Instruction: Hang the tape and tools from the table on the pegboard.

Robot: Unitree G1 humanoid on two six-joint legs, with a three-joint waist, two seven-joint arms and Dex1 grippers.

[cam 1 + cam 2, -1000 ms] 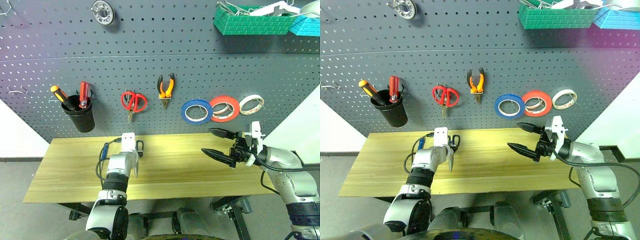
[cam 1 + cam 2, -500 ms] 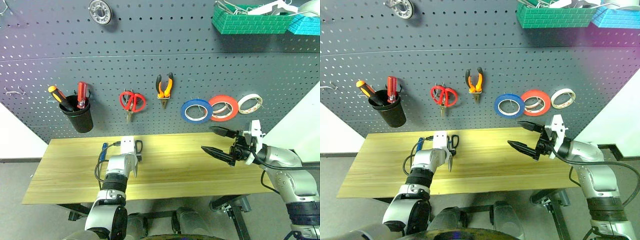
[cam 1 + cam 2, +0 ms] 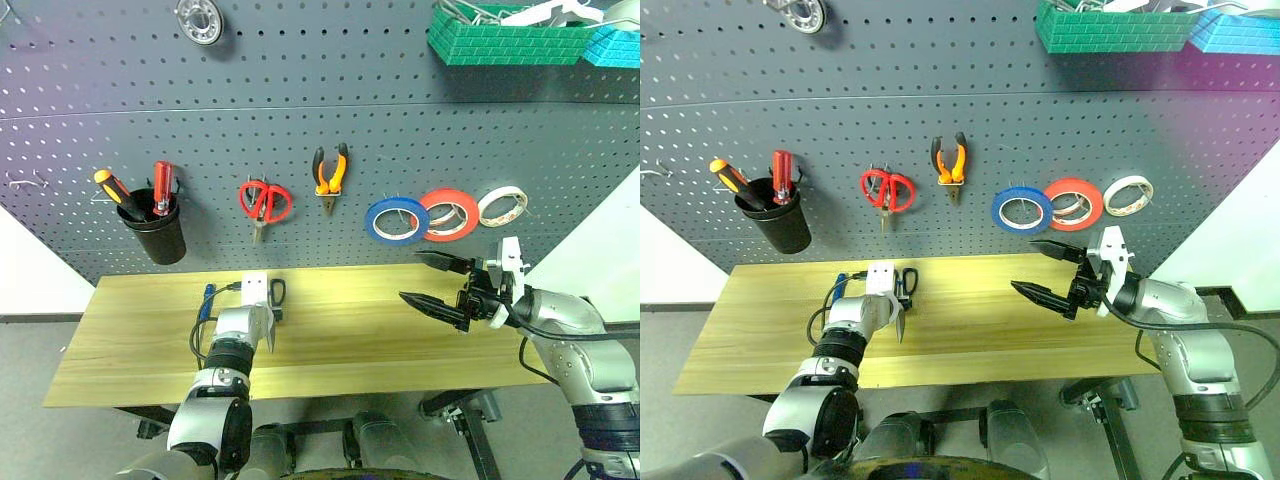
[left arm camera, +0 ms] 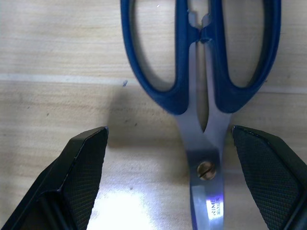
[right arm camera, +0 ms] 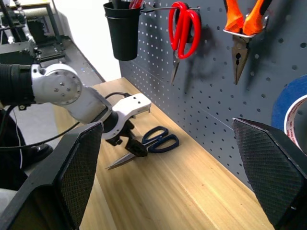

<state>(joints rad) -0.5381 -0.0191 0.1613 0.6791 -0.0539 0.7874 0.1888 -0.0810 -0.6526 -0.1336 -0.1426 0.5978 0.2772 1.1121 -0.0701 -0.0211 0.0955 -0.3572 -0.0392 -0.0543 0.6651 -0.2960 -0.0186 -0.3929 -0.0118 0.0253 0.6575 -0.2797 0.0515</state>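
Observation:
Dark-handled steel scissors [image 4: 201, 96] lie flat on the wood table [image 3: 380, 340] near its back edge. My left gripper [image 4: 169, 129] points down over them, open, one finger on each side of the blades near the pivot; it also shows as the left gripper [image 5: 132, 146] beside the scissors [image 5: 160, 139]. A slim blue-handled screwdriver [image 3: 207, 298] lies by the left wrist. The blue tape [image 3: 395, 221] and the orange-and-black pliers [image 3: 331, 175] hang on the grey pegboard [image 3: 300, 130]. My right gripper [image 3: 412, 276] hovers open and empty above the table's right part.
On the pegboard hang a black cup [image 3: 162, 238] with orange and red screwdrivers, red scissors [image 3: 264, 203], a red tape roll [image 3: 449, 215] and a cream roll [image 3: 502, 206]. A green basket [image 3: 510, 40] and a blue basket [image 3: 615, 45] sit high at the right.

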